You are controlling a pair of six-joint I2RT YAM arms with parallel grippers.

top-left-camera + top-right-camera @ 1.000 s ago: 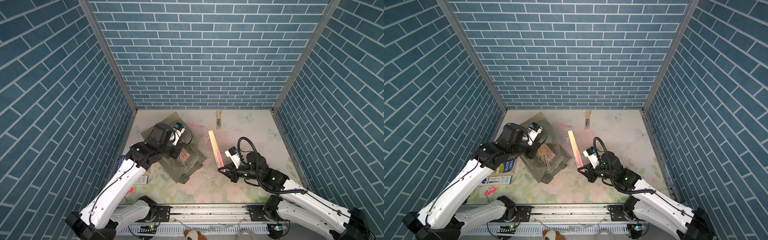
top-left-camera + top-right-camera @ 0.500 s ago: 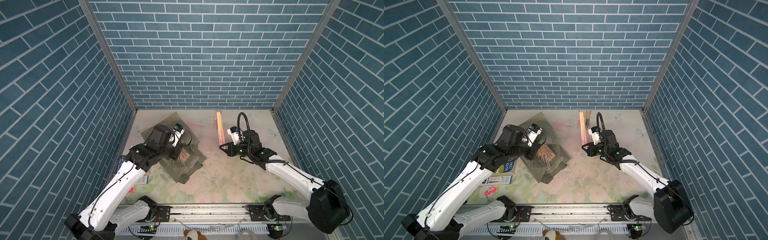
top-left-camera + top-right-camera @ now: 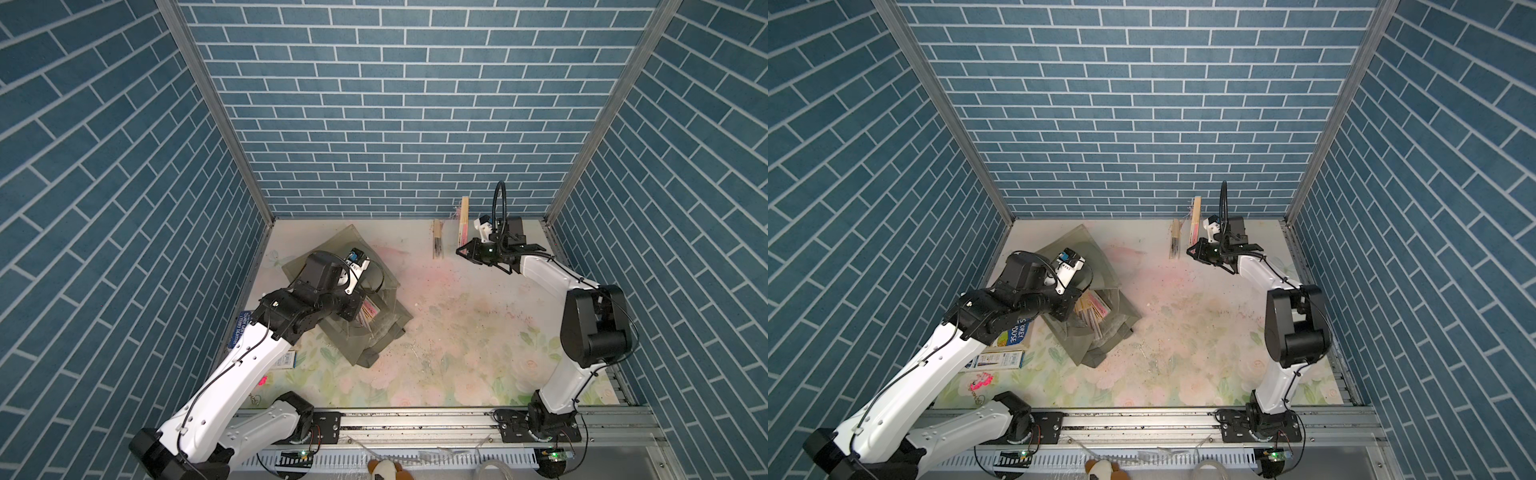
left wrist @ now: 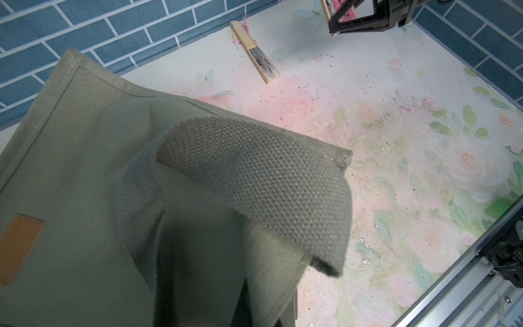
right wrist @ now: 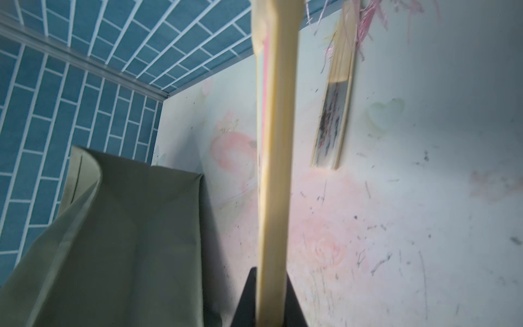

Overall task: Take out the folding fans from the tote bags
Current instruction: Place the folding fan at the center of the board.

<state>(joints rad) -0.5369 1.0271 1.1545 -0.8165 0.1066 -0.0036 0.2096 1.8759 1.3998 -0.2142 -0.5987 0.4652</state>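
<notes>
Top views: right gripper (image 3: 463, 249) clamped on pink fan (image 3: 463, 220), near far edge of table (image 3: 478, 316), beside speckled fan (image 3: 437, 240). Best: lay it parallel, lower before release. Left gripper (image 3: 1073, 309) closed, seemingly on tote bag (image 3: 1071, 245) rim, near left edge; more fans (image 3: 1094, 309) inside.

Left wrist: only here orange patch (image 4: 19, 246); jaws hidden by strap (image 4: 254, 175).

Right wrist: only here grip at fan's end.

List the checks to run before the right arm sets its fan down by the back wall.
1. Pink fan clamped in right pincer: ok.
2. Bare mat beside the speckled fan for set-down: ok.
3. Held fan's top clear of the back wall: cannot tell.
4. Tote bag emptied: not ok, more fans show in its mouth.
5. Left arm's hold on the tote bag: cannot tell, fabric hides it.
</notes>
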